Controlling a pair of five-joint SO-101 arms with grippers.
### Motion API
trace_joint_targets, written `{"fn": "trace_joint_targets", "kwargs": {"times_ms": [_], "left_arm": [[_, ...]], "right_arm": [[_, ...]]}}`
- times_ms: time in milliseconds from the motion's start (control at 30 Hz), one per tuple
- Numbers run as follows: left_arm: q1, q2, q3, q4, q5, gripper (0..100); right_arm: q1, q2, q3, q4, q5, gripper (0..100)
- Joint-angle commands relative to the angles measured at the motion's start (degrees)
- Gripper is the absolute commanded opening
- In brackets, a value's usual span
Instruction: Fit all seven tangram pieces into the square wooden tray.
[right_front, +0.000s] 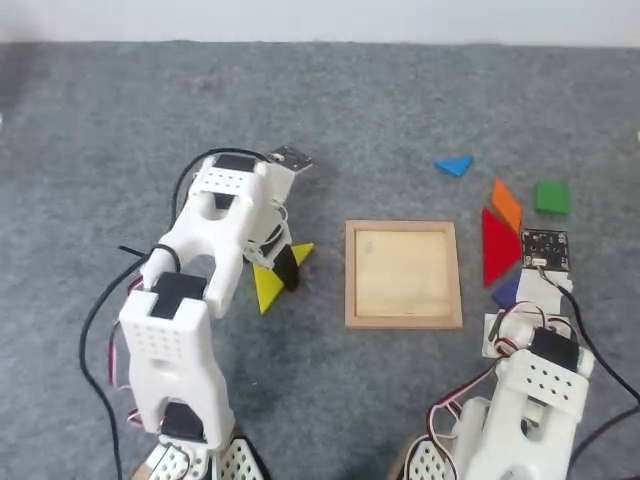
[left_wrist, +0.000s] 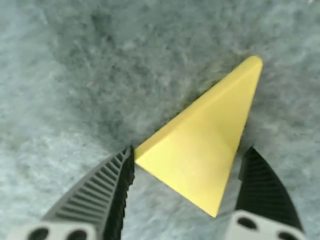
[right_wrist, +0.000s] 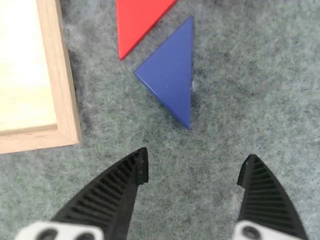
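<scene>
Smooth yellow triangle (left_wrist: 205, 150) flat on fuzzy grey carpet (right_front: 100, 110), apart from the square wooden tray (right_front: 403, 320).
Framed by the spread, ribbed black fingers of the left gripper (left_wrist: 190, 150). Right gripper (right_wrist: 196, 154) also spread wide, over carpet near the glossy blue triangle (right_wrist: 172, 75) beside the tray's pale rim.

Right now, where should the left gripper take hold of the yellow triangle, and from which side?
Probably from straight above: the yellow triangle lies flat on the carpet, offering only thin edges. Pinch across its wide end, where the open left gripper straddles it.
</scene>
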Motion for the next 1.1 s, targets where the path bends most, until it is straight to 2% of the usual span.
{"fn": "trace_joint_targets", "kwargs": {"times_ms": [0,367,467,633,700,1067], "left_arm": [[2.0,-1.3,-0.4,-1.0,1.4,33],[1.1,-1.1,-1.3,-2.8,0.6,33],[1.0,-0.9,-0.8,-2.5,-6.9,33],[-2.6,-1.3,-1.5,-2.9,-23.6,33],[-2.9,-1.3,-1.5,-3.1,-27.1,33],[-0.9,-1.3,-1.5,-7.1,-24.3,33]], "right_arm": [[-0.4,-0.6,-0.3,-0.8,-0.6,29.6],[-0.4,-0.6,-0.3,-0.8,-0.6,29.6],[-0.4,-0.6,-0.3,-0.8,-0.6,29.6],[-0.4,-0.6,-0.3,-0.8,-0.6,29.6],[-0.4,-0.6,-0.3,-0.8,-0.6,29.6],[-0.5,-0.6,-0.3,-0.8,-0.6,29.6]]}}
